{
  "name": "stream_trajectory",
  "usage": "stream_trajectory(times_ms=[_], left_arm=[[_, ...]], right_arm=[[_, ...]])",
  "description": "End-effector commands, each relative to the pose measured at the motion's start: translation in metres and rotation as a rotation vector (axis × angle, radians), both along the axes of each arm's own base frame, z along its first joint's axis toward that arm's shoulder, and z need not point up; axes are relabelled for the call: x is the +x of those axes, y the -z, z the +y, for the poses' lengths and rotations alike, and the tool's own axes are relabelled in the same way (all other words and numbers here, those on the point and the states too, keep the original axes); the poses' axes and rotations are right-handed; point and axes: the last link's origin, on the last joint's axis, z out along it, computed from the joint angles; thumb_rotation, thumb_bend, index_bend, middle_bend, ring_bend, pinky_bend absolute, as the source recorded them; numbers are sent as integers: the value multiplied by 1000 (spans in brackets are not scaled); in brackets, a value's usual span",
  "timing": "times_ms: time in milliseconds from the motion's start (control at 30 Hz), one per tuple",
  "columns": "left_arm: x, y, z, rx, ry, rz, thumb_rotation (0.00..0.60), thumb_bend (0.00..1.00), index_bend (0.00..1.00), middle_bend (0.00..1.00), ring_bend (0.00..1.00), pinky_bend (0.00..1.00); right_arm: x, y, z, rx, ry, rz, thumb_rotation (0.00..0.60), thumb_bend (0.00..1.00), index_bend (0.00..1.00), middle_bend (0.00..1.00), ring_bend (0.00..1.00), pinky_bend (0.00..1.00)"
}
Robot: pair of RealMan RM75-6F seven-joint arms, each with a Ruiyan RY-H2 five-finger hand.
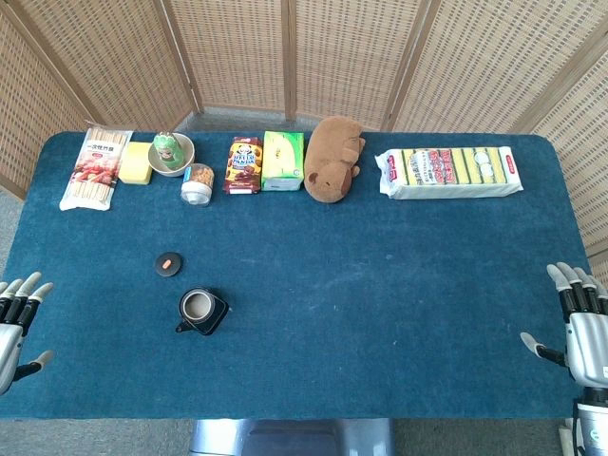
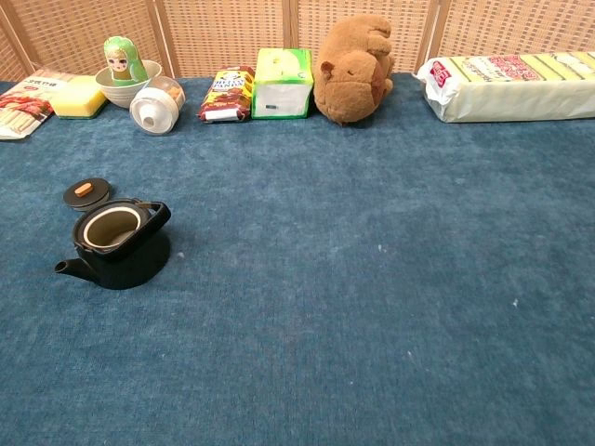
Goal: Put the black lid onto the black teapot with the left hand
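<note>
Left hand (image 1: 17, 323): fingers spread, holding nothing, at the table's near left edge, well left of the teapot. Right hand (image 1: 579, 318): fingers likewise spread and empty, at the near right edge, far from the teapot. Black teapot (image 2: 116, 242): upright on the blue table (image 2: 372, 307), uncovered, with a pale inner cup visible in its mouth; contents cannot be made out; spout toward the near left. Black lid (image 2: 86, 193): flat on the cloth just behind the teapot, apart from it, orange knob up. Back row, beyond the teapot: bamboo skewer packet (image 1: 96, 166), yellow sponge (image 1: 138, 162), bowl (image 2: 124, 91) holding a green doll (image 2: 122, 58), a jar (image 2: 155, 105) on its side, snack bag (image 2: 226, 95), green tissue box (image 2: 283, 83), brown plush animal (image 2: 352, 68), long yellow-and-white packet (image 2: 511, 85).
</note>
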Motion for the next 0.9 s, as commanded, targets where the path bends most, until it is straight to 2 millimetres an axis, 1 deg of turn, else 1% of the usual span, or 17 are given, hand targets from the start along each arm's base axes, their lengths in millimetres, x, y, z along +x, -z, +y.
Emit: stream_trajectory(times_ms=[33, 233, 333, 433, 533, 633, 733, 767, 900], left_arm=[[0, 0, 0, -2, 1, -2, 600, 143, 63, 0, 0, 0], [-1, 0, 0, -13, -4, -16, 600, 142, 63, 0, 0, 0], [0, 0, 5, -4, -6, -23, 600, 142, 63, 0, 0, 0], [3, 3, 27, -2, 4, -18, 600, 142, 63, 0, 0, 0], [9, 7, 54, -41, 4, -6, 600, 143, 63, 0, 0, 0], [18, 11, 83, -63, 28, 68, 600, 142, 63, 0, 0, 0], [30, 23, 106, -105, 42, 106, 600, 142, 63, 0, 0, 0], [35, 30, 117, -136, 48, 135, 600, 141, 63, 0, 0, 0], [47, 50, 145, -206, 56, 210, 600, 147, 64, 0, 0, 0]], right_arm=[[0, 1, 0, 5, 2, -7, 600, 123, 70, 71, 72, 0], [0, 3, 0, 18, 5, -13, 600, 123, 70, 71, 71, 0], [0, 3, 0, 18, 6, -22, 600, 122, 70, 70, 72, 0], [-1, 2, -1, 17, 10, -30, 600, 123, 70, 70, 71, 0], [-1, 0, -2, 15, 11, -37, 600, 123, 70, 70, 71, 0], [-2, -1, -2, 12, 13, -44, 600, 123, 70, 70, 71, 0], [-3, -2, -3, 12, 16, -49, 600, 123, 70, 70, 72, 0], [-3, -2, -3, 13, 19, -50, 600, 123, 70, 70, 72, 0], [-5, -2, -4, 19, 26, -54, 600, 123, 69, 69, 71, 0]])
